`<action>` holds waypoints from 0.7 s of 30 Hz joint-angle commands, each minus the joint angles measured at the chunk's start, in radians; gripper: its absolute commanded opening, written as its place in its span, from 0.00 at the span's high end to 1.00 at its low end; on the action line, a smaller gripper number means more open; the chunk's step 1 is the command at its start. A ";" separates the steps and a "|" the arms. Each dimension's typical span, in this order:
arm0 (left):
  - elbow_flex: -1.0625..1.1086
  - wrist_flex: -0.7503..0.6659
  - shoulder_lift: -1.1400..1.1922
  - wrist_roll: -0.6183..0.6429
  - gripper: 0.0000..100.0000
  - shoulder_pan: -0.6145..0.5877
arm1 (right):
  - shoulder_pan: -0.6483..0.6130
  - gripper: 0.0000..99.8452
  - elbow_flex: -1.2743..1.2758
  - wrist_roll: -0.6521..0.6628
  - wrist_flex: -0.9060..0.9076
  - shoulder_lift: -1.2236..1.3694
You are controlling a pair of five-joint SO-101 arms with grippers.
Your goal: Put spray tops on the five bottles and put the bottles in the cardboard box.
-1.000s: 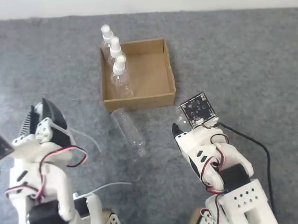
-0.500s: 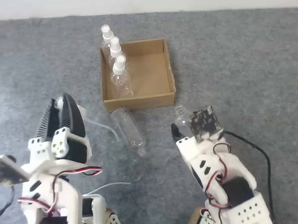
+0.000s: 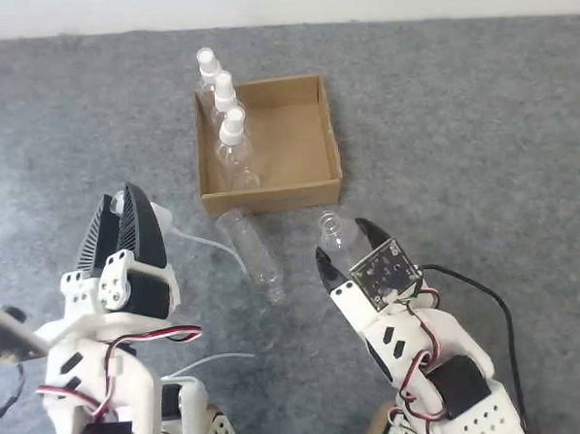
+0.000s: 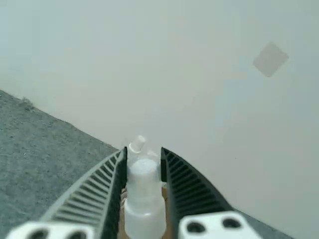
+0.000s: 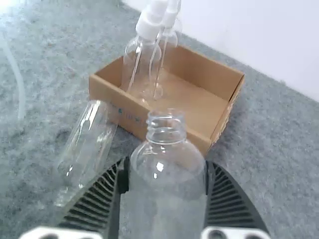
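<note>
The right gripper [image 5: 167, 172] is clenched around an uncapped bottle [image 3: 332, 230], holding it upright just in front of the box's [image 3: 269, 197] front wall, near its right corner. The left gripper [image 4: 143, 152] grasps a spray top [image 4: 144, 181] by its head, out from the box's front left corner and well apart from it. The top's tube [image 3: 199, 243] trails from there toward the box. Three capped bottles [image 3: 236, 147] stand inside the box along its left wall. A fifth bottle [image 3: 251, 246], with no top, lies on its side just in front of the box's front wall, between the two grippers.

The main risk is the tube. It is long, thin and curved, so its free end may miss the narrow neck and catch on the rim or slide down the outside. Pushing on then would likely bend it or tip the bottle in the jaws. The clear bottle looks smooth and light and may twist when the top is pressed or turned. The lying bottle is near both arms, and a sweep of the tube or a jaw could roll it.
</note>
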 commanded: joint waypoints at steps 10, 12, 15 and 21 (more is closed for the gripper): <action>-0.005 -0.003 -0.020 0.112 0.99 0.005 | -0.099 0.90 0.135 0.017 -0.242 -0.016; -0.005 -0.003 -0.020 0.110 0.99 0.005 | -0.099 0.90 0.137 0.017 -0.242 -0.016; -0.015 -0.009 -0.020 0.118 0.99 0.005 | -0.099 0.90 0.146 0.017 -0.243 -0.016; -0.071 -0.054 -0.020 0.180 0.99 0.005 | -0.137 0.90 0.163 0.083 -0.223 -0.016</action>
